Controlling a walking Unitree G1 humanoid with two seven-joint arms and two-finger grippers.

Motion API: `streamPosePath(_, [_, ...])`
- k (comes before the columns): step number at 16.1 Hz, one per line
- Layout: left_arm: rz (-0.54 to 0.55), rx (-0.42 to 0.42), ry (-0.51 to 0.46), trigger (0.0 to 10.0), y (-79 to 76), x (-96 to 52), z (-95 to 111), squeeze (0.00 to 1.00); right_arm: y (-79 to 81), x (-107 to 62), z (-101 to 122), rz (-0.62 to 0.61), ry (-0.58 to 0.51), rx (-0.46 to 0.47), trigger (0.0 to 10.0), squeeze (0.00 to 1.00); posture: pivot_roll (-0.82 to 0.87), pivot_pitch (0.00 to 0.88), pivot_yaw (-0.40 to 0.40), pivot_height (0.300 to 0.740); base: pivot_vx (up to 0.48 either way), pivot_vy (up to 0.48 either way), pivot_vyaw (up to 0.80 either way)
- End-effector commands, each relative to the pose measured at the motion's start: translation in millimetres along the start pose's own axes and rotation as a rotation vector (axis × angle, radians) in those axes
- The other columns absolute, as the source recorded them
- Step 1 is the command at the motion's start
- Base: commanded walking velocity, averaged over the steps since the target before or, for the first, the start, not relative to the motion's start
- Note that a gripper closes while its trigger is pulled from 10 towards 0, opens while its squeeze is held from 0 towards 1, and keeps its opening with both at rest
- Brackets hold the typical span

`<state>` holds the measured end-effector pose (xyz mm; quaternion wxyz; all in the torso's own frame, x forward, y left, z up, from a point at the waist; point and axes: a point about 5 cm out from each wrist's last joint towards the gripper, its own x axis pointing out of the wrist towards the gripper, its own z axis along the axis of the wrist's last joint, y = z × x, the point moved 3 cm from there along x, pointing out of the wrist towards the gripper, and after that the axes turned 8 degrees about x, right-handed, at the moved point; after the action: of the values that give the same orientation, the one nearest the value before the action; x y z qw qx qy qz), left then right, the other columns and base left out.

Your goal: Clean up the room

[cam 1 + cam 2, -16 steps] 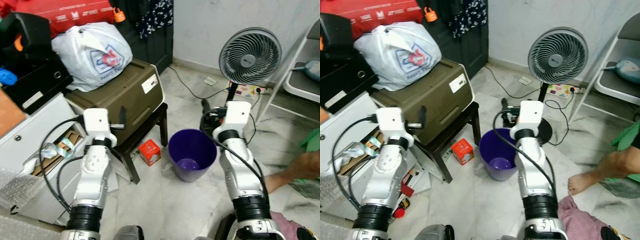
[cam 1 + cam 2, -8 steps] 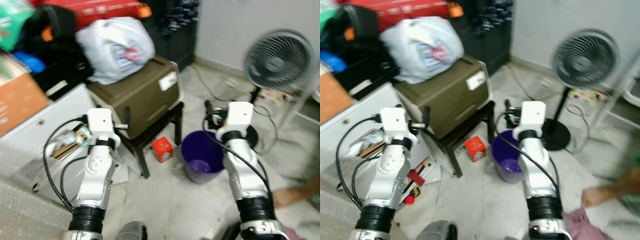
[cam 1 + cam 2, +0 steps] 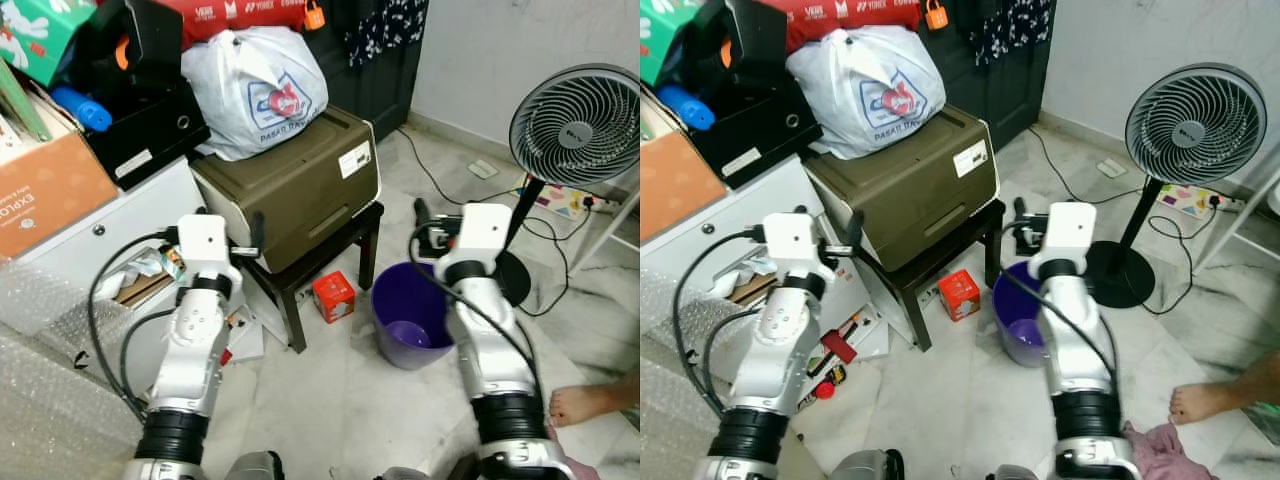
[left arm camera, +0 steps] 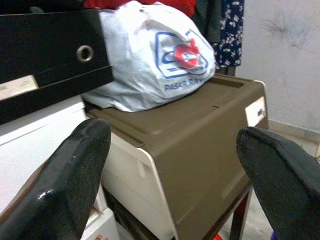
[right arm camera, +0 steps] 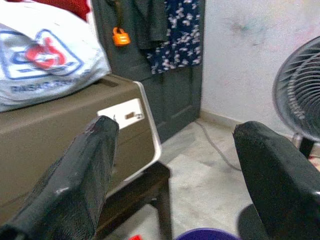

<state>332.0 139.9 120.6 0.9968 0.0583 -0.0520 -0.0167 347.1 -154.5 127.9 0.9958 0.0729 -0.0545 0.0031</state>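
Both sets of jaws stand released, gripping nothing: left gripper [image 4: 170,185] faces the brown storage box [image 3: 300,185], right gripper [image 5: 172,175] is held level, high above and short of the purple bin [image 3: 412,312]. The red carton [image 3: 334,296] lies on the floor between the stool legs and the bin. Judging by this, it's scouting for litter; next comes a bend down to that carton. Open floor lies near; the fan [image 3: 575,125] and its cables crowd the far right.
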Motion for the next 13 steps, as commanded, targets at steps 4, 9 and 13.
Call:
streamPosePath(4, [-0.028,-0.011,-0.025,10.0,0.3,-1.5,3.9,0.00,3.3,1.7,3.5,0.015,-0.013,0.000,10.0,0.00,-0.02,0.063,0.054,0.740,0.154,0.000,0.00])
streamPosePath(9, [-0.036,-0.015,-0.031,10.0,0.2,-1.3,4.6,0.00,3.4,1.9,3.5,0.013,-0.014,0.003,10.0,0.00,-0.02,0.062,0.053,0.740,0.365,0.000,0.00])
streamPosePath(13, [-0.036,-0.020,-0.026,10.0,-0.2,-1.3,3.9,0.00,3.3,2.2,3.6,0.012,-0.014,0.004,10.0,0.00,-0.02,0.062,0.053,0.740,0.334,0.000,0.00])
